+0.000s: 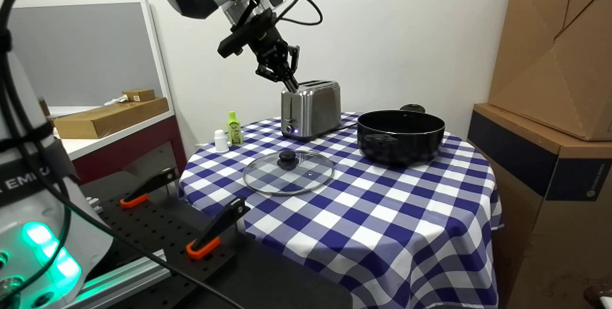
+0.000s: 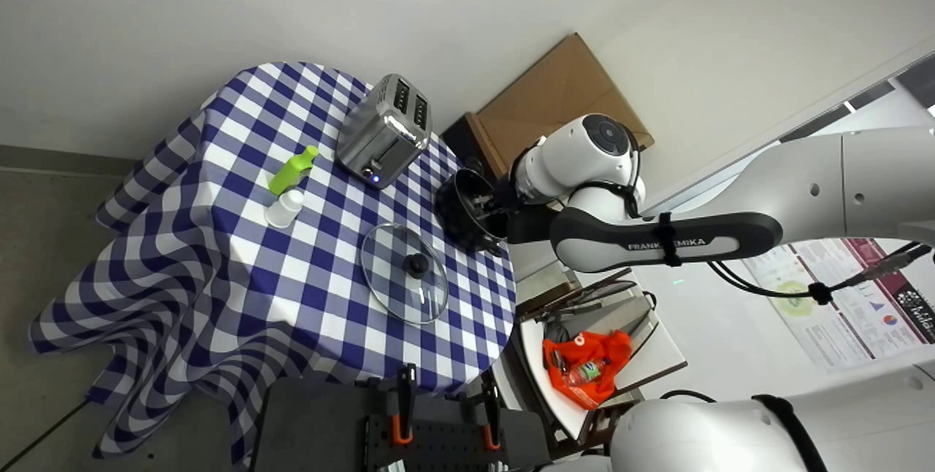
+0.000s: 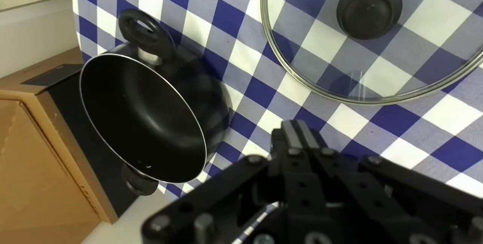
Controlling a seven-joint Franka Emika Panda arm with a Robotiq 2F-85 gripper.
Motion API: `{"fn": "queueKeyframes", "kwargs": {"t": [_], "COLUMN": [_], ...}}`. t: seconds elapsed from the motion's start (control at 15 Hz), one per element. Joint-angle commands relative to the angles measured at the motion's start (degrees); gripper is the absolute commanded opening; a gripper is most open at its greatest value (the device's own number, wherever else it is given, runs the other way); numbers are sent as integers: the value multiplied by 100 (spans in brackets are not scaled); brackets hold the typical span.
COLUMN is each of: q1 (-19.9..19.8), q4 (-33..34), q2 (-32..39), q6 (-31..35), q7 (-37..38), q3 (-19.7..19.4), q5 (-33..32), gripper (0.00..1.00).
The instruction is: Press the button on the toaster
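The silver toaster [image 1: 325,107] stands upright on the checkered table in both exterior views [image 2: 363,137]. Its narrow end has a lever slot, a knob and a small lit purple-blue light [image 2: 375,178]. The toaster is out of the wrist view. My gripper [image 1: 290,87] points down and is shut, with nothing between its fingers [image 3: 300,125]. In an exterior view its tips overlap the toaster's top edge. In an exterior view the gripper [image 2: 479,206] overlaps the pot instead, well apart from the toaster. The wrist view shows cloth, pot and lid beyond the tips.
A black pot [image 1: 401,139] stands beside the toaster. A glass lid [image 1: 288,180] with a black knob lies in front of it. A green bottle [image 1: 234,129] and a white bottle [image 1: 221,141] stand at the table's side. Cardboard boxes [image 1: 550,60] stand beyond the pot.
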Motion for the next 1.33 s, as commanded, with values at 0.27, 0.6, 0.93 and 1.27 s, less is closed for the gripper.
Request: {"fn": "queueKeyframes", "kwargs": {"t": [0.27, 0.6, 0.93, 1.27], "q1": [194, 542, 659, 651], "q4": [788, 1820, 2608, 3239], "q2": [860, 1931, 3017, 3938], "q6": [494, 401, 184, -108], "q7": [550, 1662, 2528, 2837], "q3": [116, 102, 146, 132], "q5": [-1195, -3413, -4880, -5538], "gripper": [0, 0, 0, 0]}}
